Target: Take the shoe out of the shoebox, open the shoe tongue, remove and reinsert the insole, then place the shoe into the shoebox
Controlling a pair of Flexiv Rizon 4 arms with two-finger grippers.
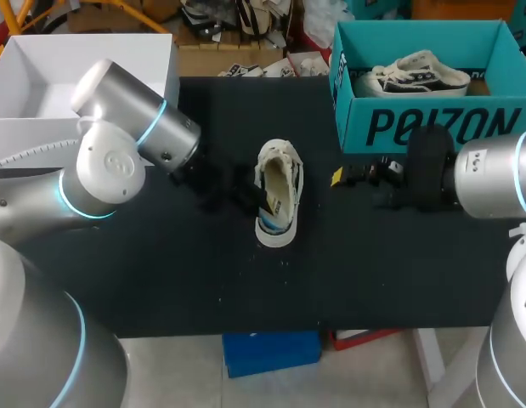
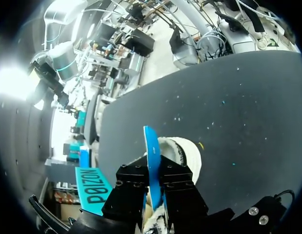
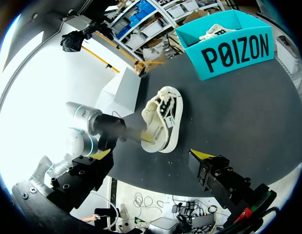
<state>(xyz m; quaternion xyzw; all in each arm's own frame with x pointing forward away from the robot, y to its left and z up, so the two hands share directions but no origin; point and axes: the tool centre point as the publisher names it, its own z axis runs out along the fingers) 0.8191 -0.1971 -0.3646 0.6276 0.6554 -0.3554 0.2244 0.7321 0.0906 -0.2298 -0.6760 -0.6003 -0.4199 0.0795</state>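
A cream low-top shoe (image 1: 279,183) lies in the middle of the black table, its opening facing up. My left gripper (image 1: 247,199) is at the shoe's heel side. In the left wrist view it (image 2: 151,171) is shut on the edge of a blue insole (image 2: 151,146), which stands up out of the shoe (image 2: 189,152). My right gripper (image 1: 343,177) hovers open to the right of the shoe, in front of the teal shoebox (image 1: 424,127). The right wrist view shows the shoe (image 3: 163,114) ahead of its spread fingers (image 3: 202,156), with nothing between them.
A second, light-soled shoe (image 1: 411,76) lies inside the teal shoebox (image 3: 229,53) at the back right. A white open box (image 1: 42,76) stands at the back left behind my left arm. The table's front edge runs near the bottom of the head view.
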